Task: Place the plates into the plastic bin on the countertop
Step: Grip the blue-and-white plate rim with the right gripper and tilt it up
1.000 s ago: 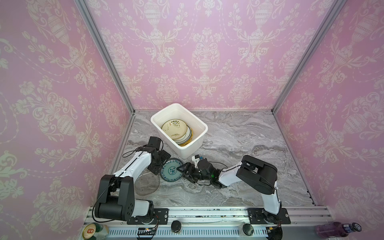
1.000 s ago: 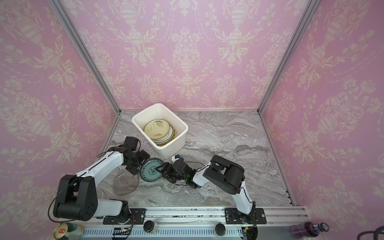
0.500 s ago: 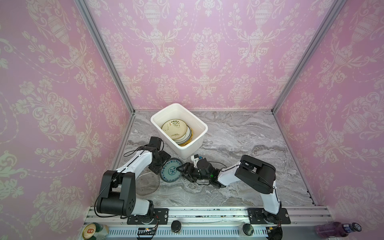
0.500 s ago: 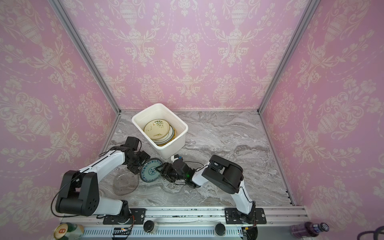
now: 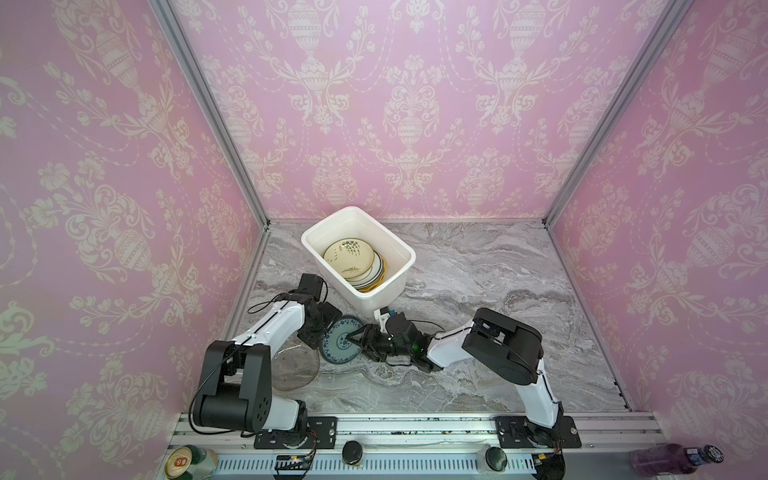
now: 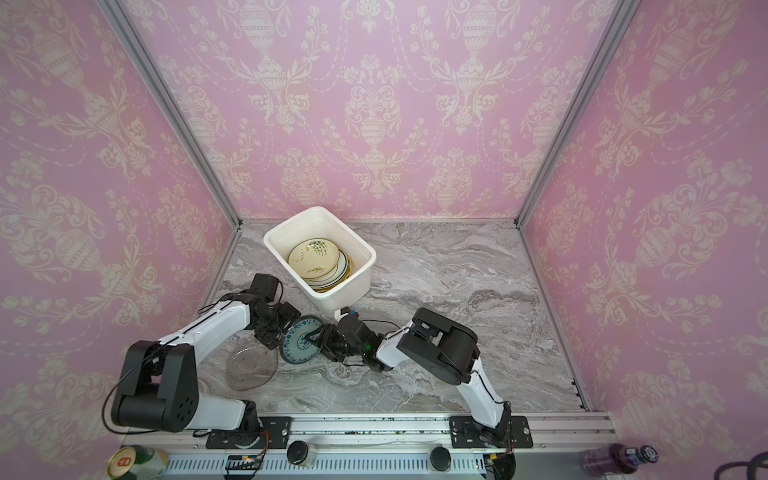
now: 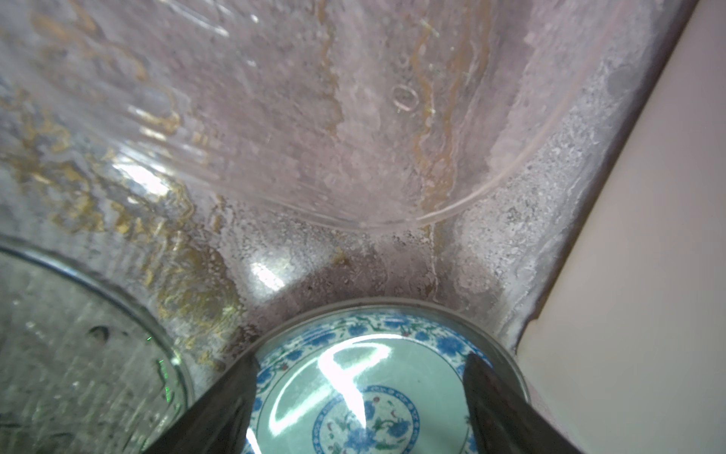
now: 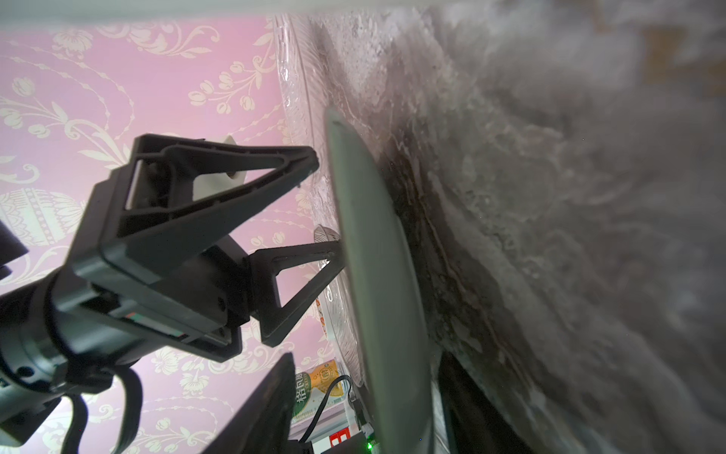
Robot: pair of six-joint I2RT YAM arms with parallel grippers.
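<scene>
The glossy round teal plate (image 5: 338, 343) with blue floral rings rests on the veined grey marble surface (image 5: 478, 270), near-left of the smooth white plastic bin (image 5: 384, 297) of stacked cream plates (image 5: 351, 259), between the spread left tool (image 5: 322, 326) and the right tool (image 5: 358, 341) astride its rim, grip unclear; a can (image 8: 314, 387) shows Chinese characters.

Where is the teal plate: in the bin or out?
Out: the teal plate rests on the countertop beside the plastic bin, not inside it.
</scene>
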